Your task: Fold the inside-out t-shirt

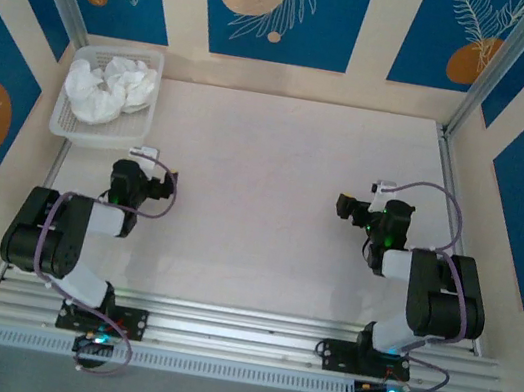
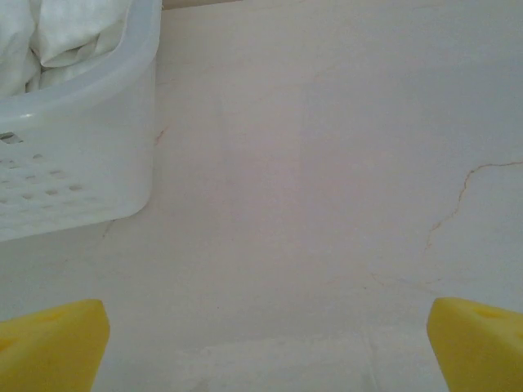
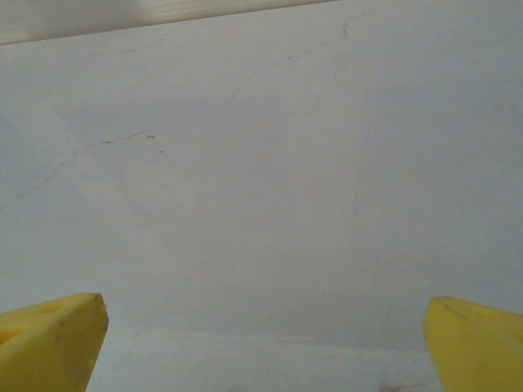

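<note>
While the left gripper (image 2: 265,347) and right gripper (image 3: 265,343) gape empty, the left should pinch the crumpled t-shirt (image 1: 108,88) high, clear of the mesh basket (image 1: 100,135).

White mesh basket (image 1: 101,132) on table (image 1: 272,198)

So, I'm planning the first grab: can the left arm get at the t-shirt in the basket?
Probably yes. The t-shirt lies bunched in the open-topped basket just ahead of the open left fingers; only the near wall intervenes, so go over the rim.
</note>
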`<state>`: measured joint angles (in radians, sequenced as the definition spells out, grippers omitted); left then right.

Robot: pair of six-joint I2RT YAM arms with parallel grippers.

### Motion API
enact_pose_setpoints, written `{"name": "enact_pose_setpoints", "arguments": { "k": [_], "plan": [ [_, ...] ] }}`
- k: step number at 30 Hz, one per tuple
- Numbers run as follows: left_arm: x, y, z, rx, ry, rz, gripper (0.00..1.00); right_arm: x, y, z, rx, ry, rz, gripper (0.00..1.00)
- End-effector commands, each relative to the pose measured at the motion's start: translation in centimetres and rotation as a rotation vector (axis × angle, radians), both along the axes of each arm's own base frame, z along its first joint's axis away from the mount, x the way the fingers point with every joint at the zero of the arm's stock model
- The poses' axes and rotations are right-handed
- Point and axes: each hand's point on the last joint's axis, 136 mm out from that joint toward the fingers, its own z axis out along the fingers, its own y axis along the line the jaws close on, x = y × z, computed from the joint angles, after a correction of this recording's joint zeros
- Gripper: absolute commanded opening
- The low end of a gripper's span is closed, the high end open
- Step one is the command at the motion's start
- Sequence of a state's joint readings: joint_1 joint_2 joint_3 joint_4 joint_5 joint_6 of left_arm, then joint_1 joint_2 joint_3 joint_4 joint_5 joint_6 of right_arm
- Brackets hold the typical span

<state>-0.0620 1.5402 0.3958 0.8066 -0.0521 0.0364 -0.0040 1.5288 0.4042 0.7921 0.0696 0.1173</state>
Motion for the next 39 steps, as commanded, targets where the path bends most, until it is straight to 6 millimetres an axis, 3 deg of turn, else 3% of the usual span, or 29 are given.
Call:
{"name": "enact_pose_setpoints", "arguments": {
  "k": [1,20,24,27,29,33,36,39],
  "plan": [
    [0.5,-0.5,1.0,-0.001,-0.029,-0.028,1.0,0.5,0.3,1.1,-0.014,-0.034,0.025,0.99],
    [0.4,-0.6,1.1,0.0,-0.038,-0.031,1.0,0.4,0.3,1.2,-0.012,-0.043,0.026,0.99],
    [-0.5,-1.2,2.9,0.018,-0.055,-0.057,1.0,-0.4,-1.4,4.0,-0.047,-0.073,-0.109,0.99],
    [-1.7,0.1,7.2,0.006,-0.105,0.037,1.0,-2.2,-2.0,7.8,0.104,0.027,-0.236,0.99],
    [-2.4,1.9,11.0,-0.036,-0.122,0.163,1.0,-3.7,0.1,9.7,0.253,0.15,-0.196,0.98],
    [-2.4,4.8,17.6,-0.13,-0.047,0.375,1.0,-5.7,8.9,13.8,0.333,0.274,0.091,0.98],
    [-0.6,6.6,19.0,-0.196,0.135,0.473,1.0,-7.2,15.4,15.6,0.332,0.406,0.299,0.98],
    [2.5,8.0,18.7,-0.312,0.242,0.503,0.97,-8.2,19.9,16.4,0.309,0.534,0.436,0.98]
  ]
}}
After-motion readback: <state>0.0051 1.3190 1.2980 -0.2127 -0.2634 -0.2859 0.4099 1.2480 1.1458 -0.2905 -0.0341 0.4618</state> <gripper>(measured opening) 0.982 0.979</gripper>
